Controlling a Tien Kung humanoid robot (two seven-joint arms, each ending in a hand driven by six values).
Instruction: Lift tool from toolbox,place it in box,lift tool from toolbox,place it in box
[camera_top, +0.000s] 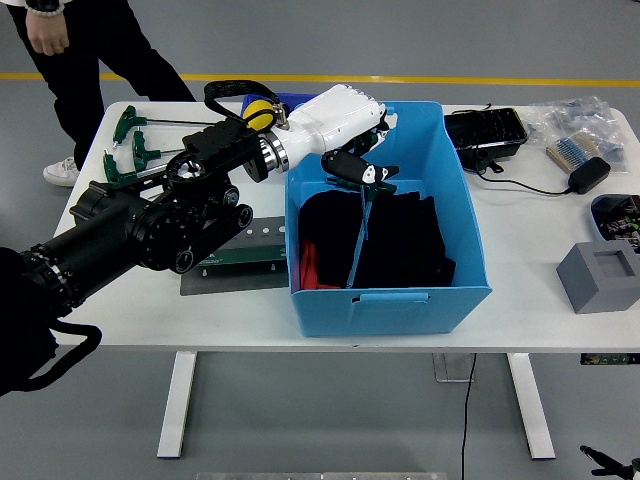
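Note:
My left hand (352, 150), white with a black thumb, is over the back left of the blue box (455, 180). Its fingers are curled on a T-handle hex key (363, 200), whose thin shaft hangs down into the box. A second T-handle key with a green grip (380, 187) lies on the black cloth (400, 240) inside the box, so the two shafts are hard to tell apart. The grey-green tool rack (262, 245) lies on the table left of the box, half hidden by my arm. My right hand just shows at the bottom right corner of the view.
Several green T-handle keys (125, 150) lie at the far left. A small blue bin with a yellow ball (260, 110) stands behind my hand. A person (90, 60) stands at the far left corner. A black tray (485, 135), brush (570, 155) and grey block (600, 275) sit right.

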